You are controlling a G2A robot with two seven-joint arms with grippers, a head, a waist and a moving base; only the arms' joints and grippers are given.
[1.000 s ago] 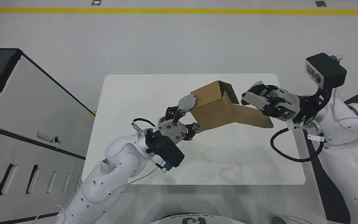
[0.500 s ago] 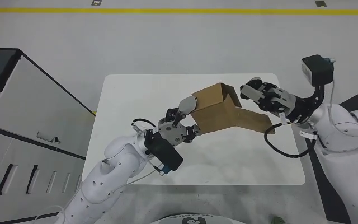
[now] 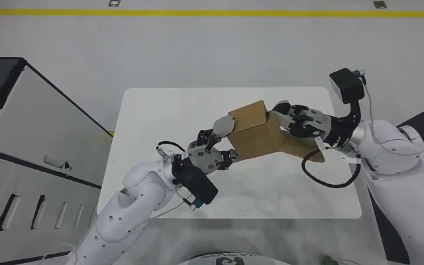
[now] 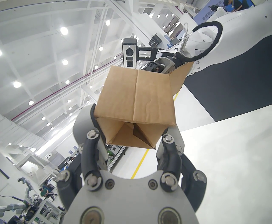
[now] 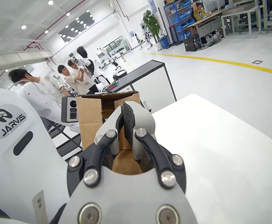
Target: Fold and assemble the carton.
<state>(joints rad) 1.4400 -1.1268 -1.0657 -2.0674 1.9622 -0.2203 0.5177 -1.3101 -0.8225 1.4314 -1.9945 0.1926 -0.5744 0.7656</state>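
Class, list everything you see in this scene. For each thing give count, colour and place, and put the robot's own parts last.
carton: one, brown, between the two pincers over the table, one flap sticking out toward the right arm.
table: one, white, under both arms.
cabinet: one, white with a black top, beside the table on the left arm's side.
floor line: one, yellow, across the floor beyond the table.
left pincer: one, grey and black, shut on one end of the carton.
right pincer: one, grey and black, shut, at the carton's open end.

Robotics lab hall, high truss ceiling [image 4: 53, 42], yellow floor line [image 3: 212, 12], humanoid robot [image 5: 86, 61], shelves of blue bins [image 5: 178, 14]
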